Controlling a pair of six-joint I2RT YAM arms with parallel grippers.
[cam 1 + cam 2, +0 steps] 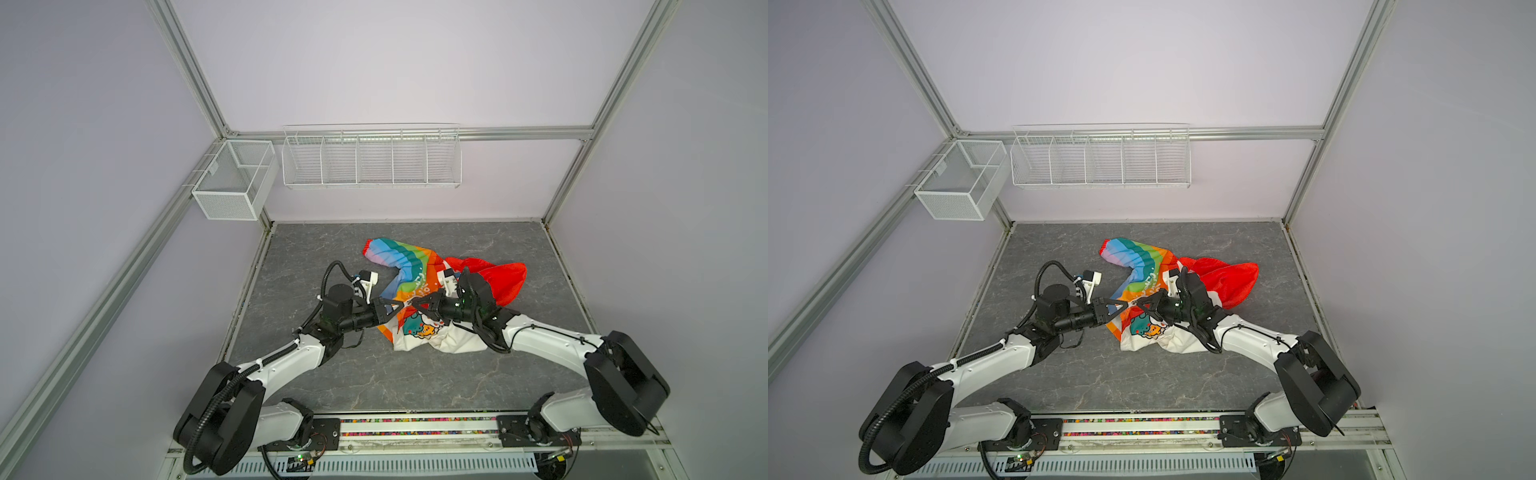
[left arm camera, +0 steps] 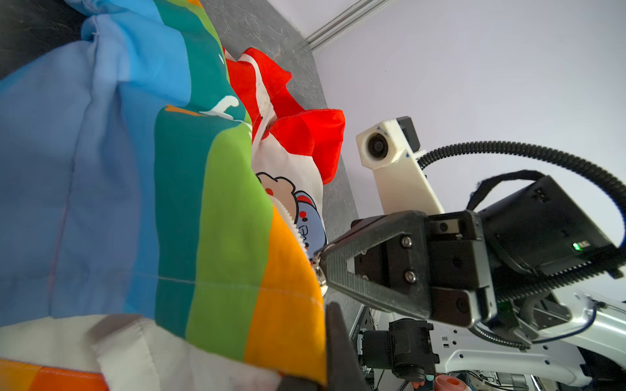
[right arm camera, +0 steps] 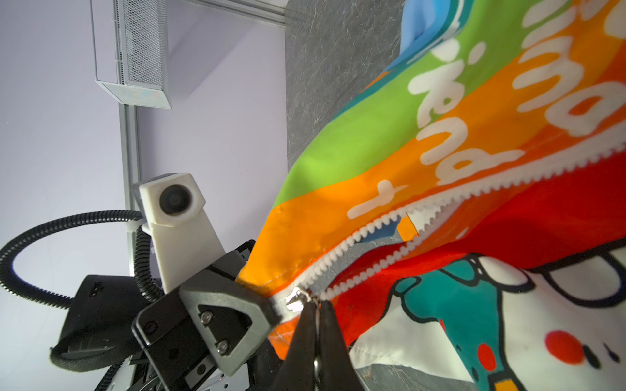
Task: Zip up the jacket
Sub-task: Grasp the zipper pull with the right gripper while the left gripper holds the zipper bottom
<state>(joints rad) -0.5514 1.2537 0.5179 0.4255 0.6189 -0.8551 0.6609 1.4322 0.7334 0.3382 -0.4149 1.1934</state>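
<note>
One small rainbow-striped fabric jacket (image 1: 409, 266) with a red hood (image 1: 503, 278) lies crumpled on the grey marbled counter (image 1: 374, 374), right of centre and closer to the far edge than the near one; two black claws meet tip to tip over its left part.

The left claw (image 1: 401, 308) is clamped on the orange corner of the hem; the right claw (image 3: 316, 306) is pinched together on the one silver metal slider (image 3: 298, 299), which sits at the zipper's bottom end.

From the claws, two rows of white plastic teeth (image 3: 372, 226) run away toward the hood and the counter's far right corner; they are parted along what shows. That line is the zipper's long axis; judging from it, the slider must travel along it, away from the left claw. Both claws are at the zipper; the right one holds the moving part.

On the walls hang one white mesh basket (image 1: 232, 183) and one white wire rack (image 1: 370, 162) of five compartments, well apart from the jacket.
</note>
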